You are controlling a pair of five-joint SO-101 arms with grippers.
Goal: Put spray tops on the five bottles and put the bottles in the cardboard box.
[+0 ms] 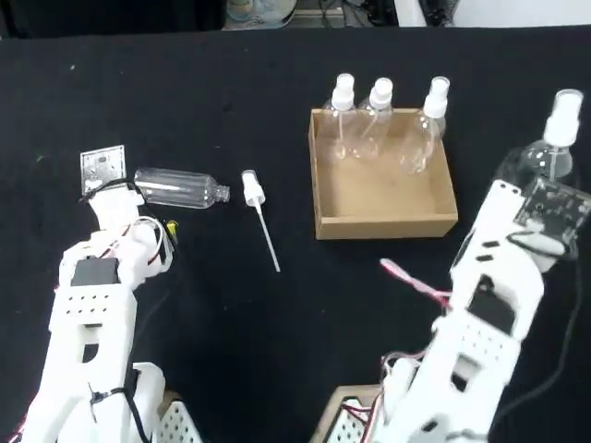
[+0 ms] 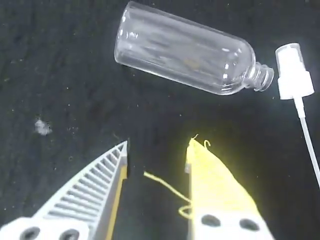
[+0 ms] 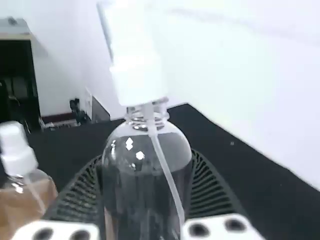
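left gripper (image 2: 157, 155) jaws spread, empty, hanging just short of clear plastic bottle (image 2: 190, 50). bottle lies on its side on black table (image 1: 231, 314), uncapped. reads as lined up for pickup. loose white spray top (image 2: 292, 72) with long dip tube just beside its neck.

right gripper (image 3: 147, 172) clamped round upright clear capped bottle (image 3: 125, 160), outside brown cardboard box (image 1: 383, 221). likely next in.

three capped bottles (image 1: 374, 129) stand along box far wall.

right wrist view shows threads bare under white cap (image 3: 132, 55), maybe not seated. high view can't resolve that, but gives bottle count.
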